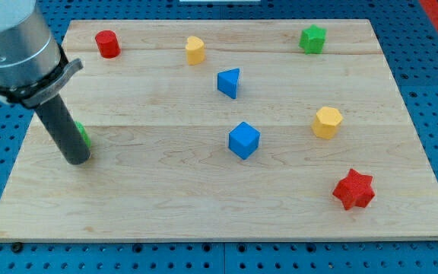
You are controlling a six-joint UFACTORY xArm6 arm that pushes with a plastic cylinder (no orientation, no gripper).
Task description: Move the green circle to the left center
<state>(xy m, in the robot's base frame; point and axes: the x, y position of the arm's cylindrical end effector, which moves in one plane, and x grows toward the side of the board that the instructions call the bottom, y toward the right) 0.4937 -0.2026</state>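
The green circle sits at the left centre of the wooden board, mostly hidden behind my rod; only a green sliver shows at the rod's right side. My tip rests on the board just below and left of that block, touching or nearly touching it.
A red cylinder lies at the top left, a yellow block at top centre, a green star-like block at top right. A blue triangle and blue cube are mid-board. A yellow hexagon and red star lie right.
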